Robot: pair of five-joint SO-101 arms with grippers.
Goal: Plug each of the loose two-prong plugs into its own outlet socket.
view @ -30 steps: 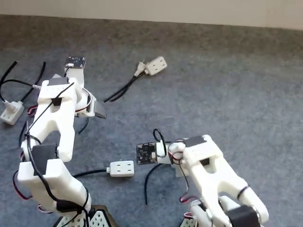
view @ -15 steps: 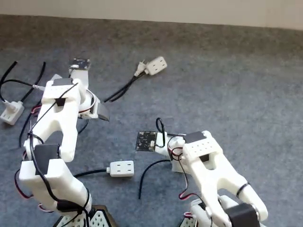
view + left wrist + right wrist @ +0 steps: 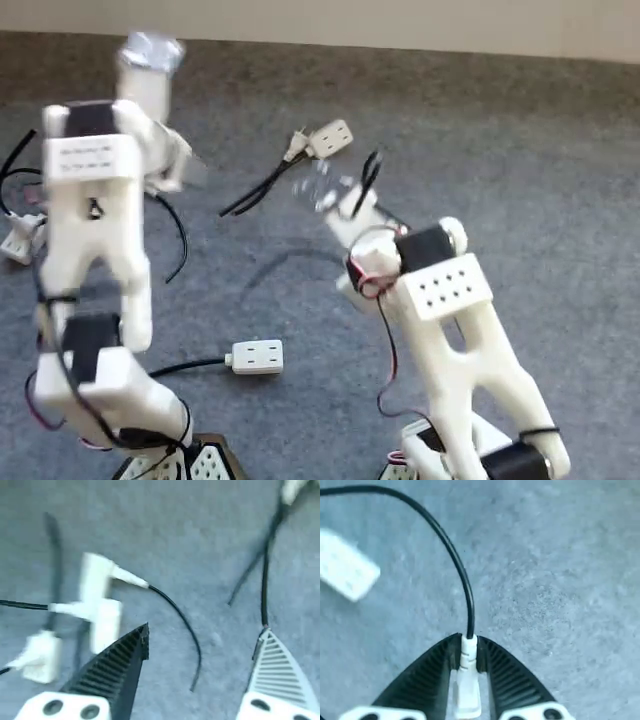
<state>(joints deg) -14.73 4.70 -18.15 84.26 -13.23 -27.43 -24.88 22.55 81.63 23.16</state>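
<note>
Nearest us, a white outlet socket lies on the grey table with nothing plugged into it (its own lead runs back toward the arms' bases). Beyond it, the right gripper is clamped on a white plug, held above the table and not yet in any socket, with its black cable trailing away. The left gripper hangs wide and empty over a blurred second socket. Farthest off, a third socket has a far plug touching it, but we cannot tell whether that plug is seated. We judge about half of the plugging is left.
</note>
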